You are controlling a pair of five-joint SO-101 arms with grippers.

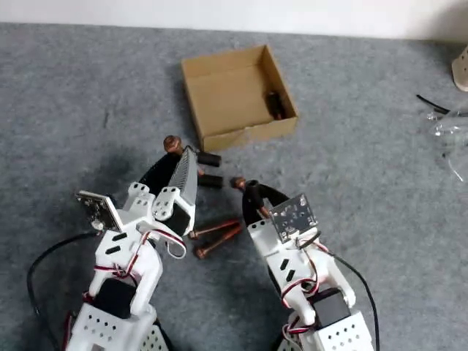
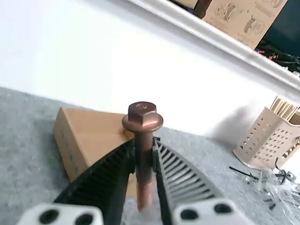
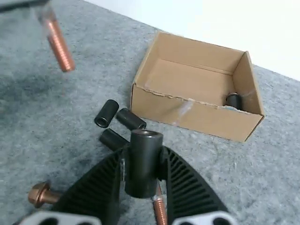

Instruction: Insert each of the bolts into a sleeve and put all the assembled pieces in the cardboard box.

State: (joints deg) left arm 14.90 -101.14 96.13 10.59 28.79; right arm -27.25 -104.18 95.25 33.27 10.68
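The left gripper [image 2: 144, 143] is closed on a copper-coloured flanged bolt [image 2: 142, 117], head up; the right gripper [image 3: 143, 151] pinches a black cylindrical sleeve [image 3: 142, 173], bore upward — both near the brown cardboard box [image 3: 187, 112]. Insertion is in hand — next, the bolt's tip probably needs centring over that bore.

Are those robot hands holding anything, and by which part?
Left hand pinches a copper bolt by its shank, below the head; right hand clamps a black sleeve around its middle.
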